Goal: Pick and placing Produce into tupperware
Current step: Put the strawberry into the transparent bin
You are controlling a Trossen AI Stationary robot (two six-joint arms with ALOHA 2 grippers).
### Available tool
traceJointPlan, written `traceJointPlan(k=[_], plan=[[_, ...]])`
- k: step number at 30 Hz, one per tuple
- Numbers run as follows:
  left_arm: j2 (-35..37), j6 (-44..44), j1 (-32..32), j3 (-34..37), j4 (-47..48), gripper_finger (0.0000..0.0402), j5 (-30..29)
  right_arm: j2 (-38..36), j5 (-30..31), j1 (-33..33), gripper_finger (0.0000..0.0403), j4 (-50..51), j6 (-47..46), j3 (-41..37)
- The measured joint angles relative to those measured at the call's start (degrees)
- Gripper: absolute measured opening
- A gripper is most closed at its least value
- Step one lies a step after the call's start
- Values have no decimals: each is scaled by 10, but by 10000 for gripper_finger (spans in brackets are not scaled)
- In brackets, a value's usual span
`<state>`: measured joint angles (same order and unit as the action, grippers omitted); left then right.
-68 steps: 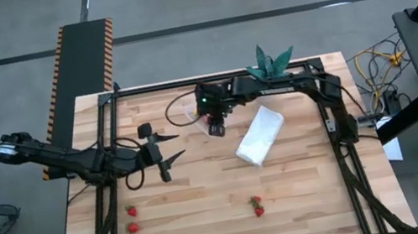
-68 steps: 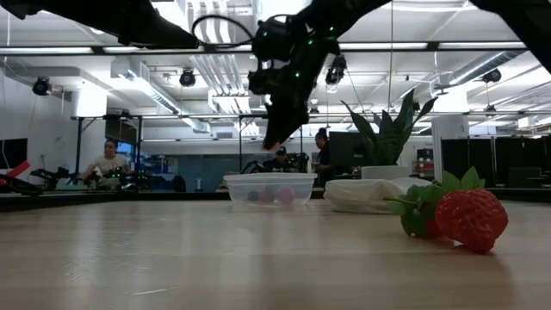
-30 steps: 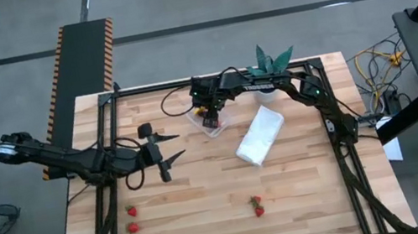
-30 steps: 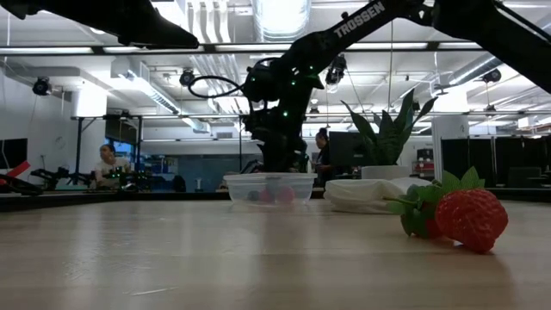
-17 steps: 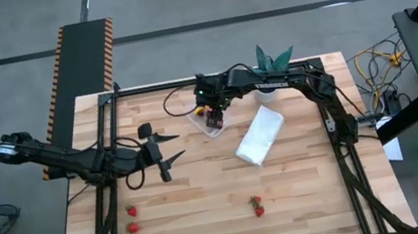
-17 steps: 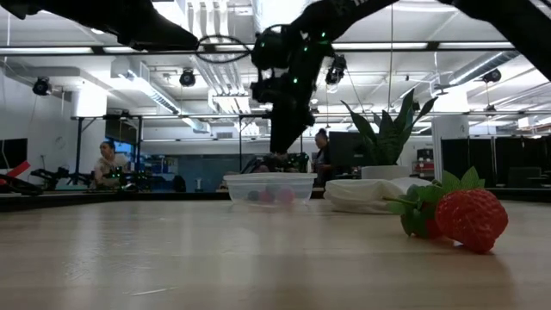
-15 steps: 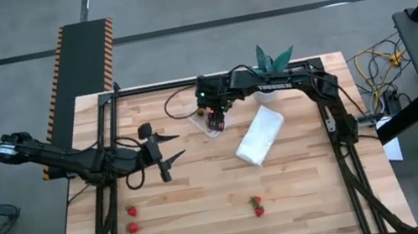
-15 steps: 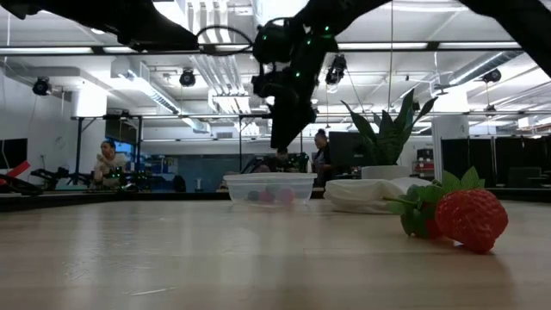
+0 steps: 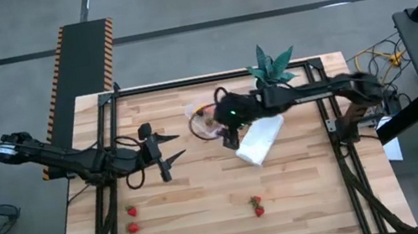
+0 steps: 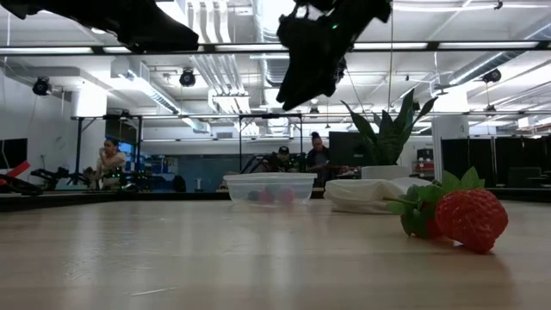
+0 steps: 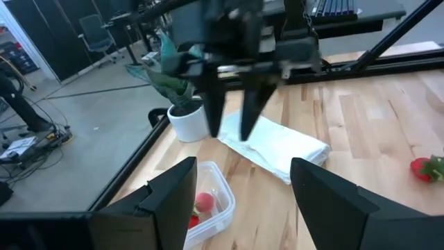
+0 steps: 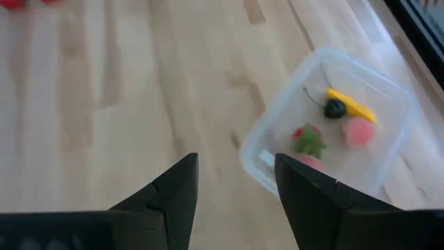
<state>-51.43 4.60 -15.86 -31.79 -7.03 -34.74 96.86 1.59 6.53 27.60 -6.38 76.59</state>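
Near the far middle of the wooden table (image 9: 209, 219) sits the clear tub (image 9: 203, 124), holding a few small fruit pieces (image 12: 326, 128): pink, red with green, one yellow. Right gripper (image 9: 231, 140) hangs in the air just beside the tub, between it and the folded white cloth (image 9: 261, 135); fingers apart, nothing between them (left wrist view shows the gap plainly). Cloth lies a little apart from the tub's side; a potted plant (image 9: 270, 66) stands behind it at the far edge.

Left gripper (image 9: 168, 147) waits over the table's left-centre, fingers spread, empty.

Loose strawberries: two (image 9: 132, 219) near the front left, well apart from the tub; two more (image 9: 256, 205) front centre, one of them filling the low view's right foreground (image 10: 461, 217). People show in the room beyond.
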Motion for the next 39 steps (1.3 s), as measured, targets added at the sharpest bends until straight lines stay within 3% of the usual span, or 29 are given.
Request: traceJointPlan(k=[10,15,22,29,36,39], plan=[[-29,-85,1,-6,-3,219,-7,-123,0,-45,182,-214,-17,-190],[-63,-178,0,-5,7,219,-5,-169,0,-53,182,-282,-13,-267],[-102,-235,9,-39,38,219,13,-216,-1,-65,182,-393,-8,-370],[-129,-442,15,-67,111,219,32,-242,-2,-67,182,-464,-2,-433],[-149,-639,44,-68,229,219,120,-244,-5,-67,182,-480,9,-451],[-159,-729,51,-68,294,219,184,-244,-5,-67,182,-479,14,-454]])
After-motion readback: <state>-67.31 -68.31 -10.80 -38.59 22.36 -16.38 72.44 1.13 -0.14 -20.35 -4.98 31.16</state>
